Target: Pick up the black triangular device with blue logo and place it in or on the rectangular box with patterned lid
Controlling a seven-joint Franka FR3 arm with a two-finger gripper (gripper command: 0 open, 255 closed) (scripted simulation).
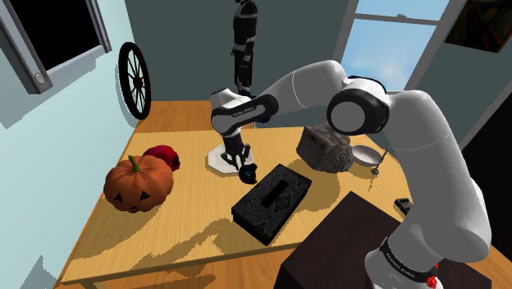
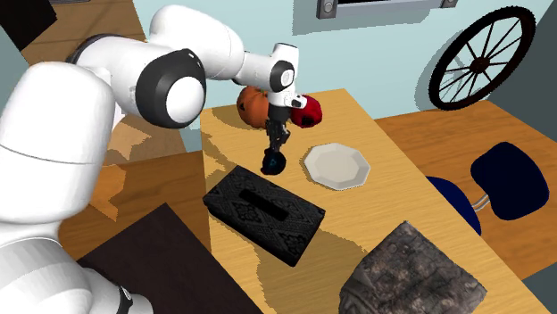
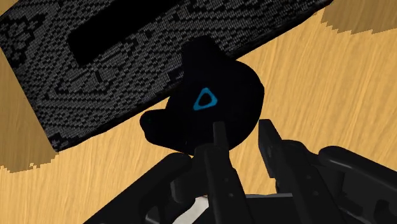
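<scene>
In the shoulder view one wooden table (image 1: 197,238) carries one dark rectangular box (image 1: 272,202) with a patterned lid. The gripper (image 1: 245,170) points down just beside the box, on its plate side, and pinches one black triangular device (image 1: 249,175) whose blue mark barely shows. Beyond the box lie one white plate (image 1: 223,159), one orange pumpkin (image 1: 138,185) and one red object (image 1: 162,156). On the box's other side stand one grey rocky block (image 1: 326,148) and one small metal pan (image 1: 365,156). One spoked wheel (image 1: 135,80) leans on the wall.

The second exterior view looks across from the block's side. The same box (image 2: 263,212), plate (image 2: 336,166), pumpkin (image 2: 254,105), red object (image 2: 306,111), block (image 2: 411,276) and wheel (image 2: 486,53) appear, one each, with the gripper (image 2: 275,153) and device (image 2: 272,165) between box and plate. It adds one blue chair (image 2: 509,178) on the floor, far past the plate from the box.

The wrist view gives what the others lack: the two fingers (image 3: 219,146) clasp the device (image 3: 222,89) from both sides, its blue triangle logo (image 3: 205,99) is plain, and the box (image 3: 57,83) shows one long slot (image 3: 121,35) in its lid. The device overlaps the box's near edge.
</scene>
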